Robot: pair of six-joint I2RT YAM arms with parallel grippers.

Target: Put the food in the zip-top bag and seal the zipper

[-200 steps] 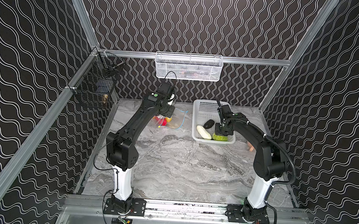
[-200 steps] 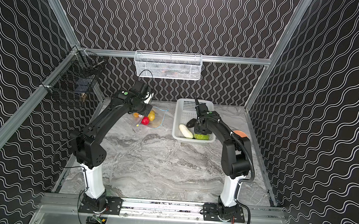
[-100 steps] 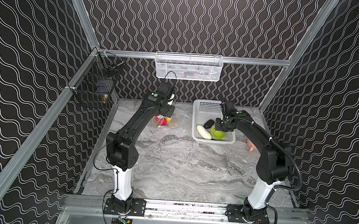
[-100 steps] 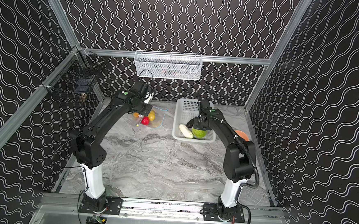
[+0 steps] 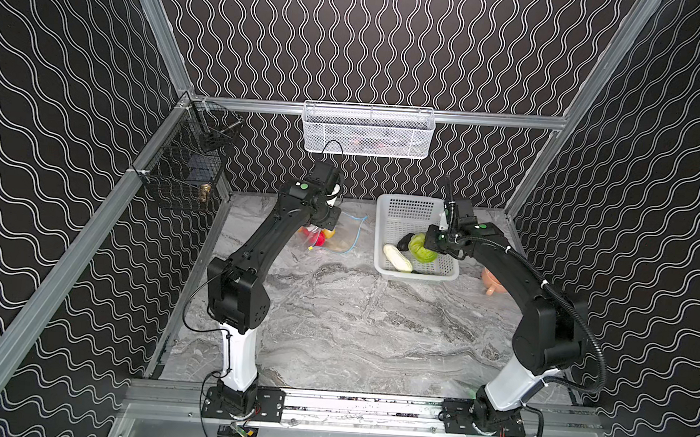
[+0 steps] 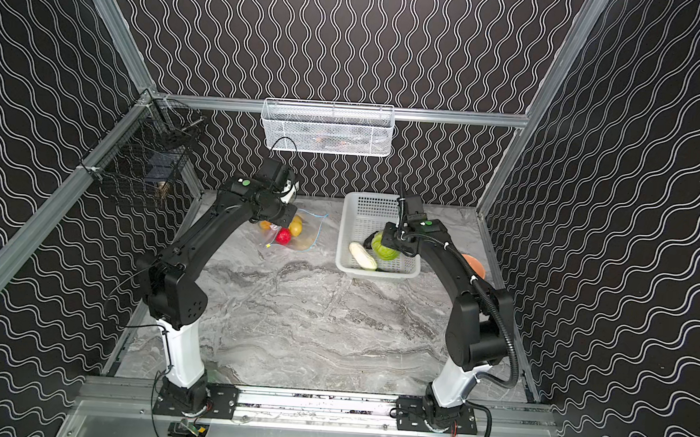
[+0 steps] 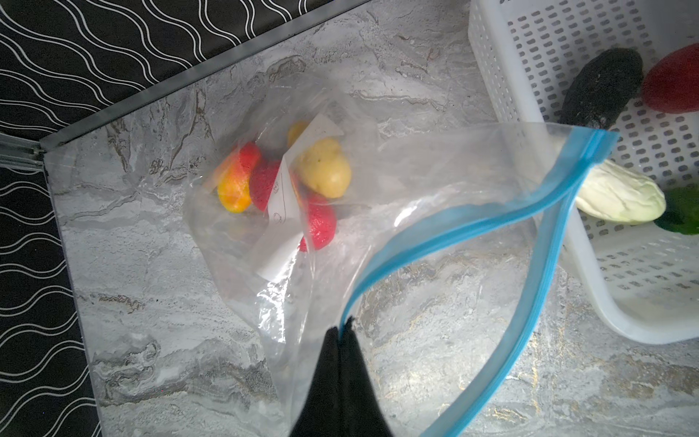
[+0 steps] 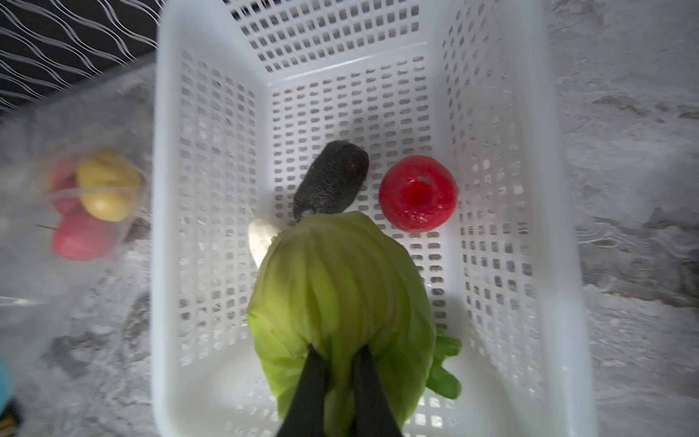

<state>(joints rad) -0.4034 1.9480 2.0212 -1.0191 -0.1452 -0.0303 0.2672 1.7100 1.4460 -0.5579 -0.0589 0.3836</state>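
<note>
**Gripping cabbage over basket, pinching bag mouth open**

Clamping the right gripper [image 8: 338,357] on a fold of the green cabbage [image 8: 340,287], black fingers [image 8: 312,378] nearly together with only a sliver of leaf between. Holding it over the white basket [image 8: 164,265], right of centre in both top views, above the pieces on the basket floor. Leaving four pieces in there: a dark oval [image 8: 333,181], a red piece [image 8: 418,193], a green piece and a white long vegetable [image 7: 620,196], the last one lying toward the basket's lower left corner in both top views.

Pinching the blue zipper [image 7: 454,222] of the clear bag [image 7: 416,178] with the left gripper [image 7: 342,333], closed tight on the strip. Holding that lip up off the other lip, gaping the mouth toward the basket. Resting the bag on the marble table [image 5: 334,318], just left of the basket, upper middle of both top views, partly under the left arm.

Carrying inside already: a yellow potato [image 7: 325,168], two red pieces [image 7: 319,227] and a yellow-orange fruit [image 7: 234,189], bunched around the white label [image 7: 283,212]. Showing a small yellow slider [image 6: 268,246] at the bag's lower left corner in a top view. Parking an orange bowl [image 6: 474,265] at the table's right edge, mostly hidden behind the right arm.
</note>
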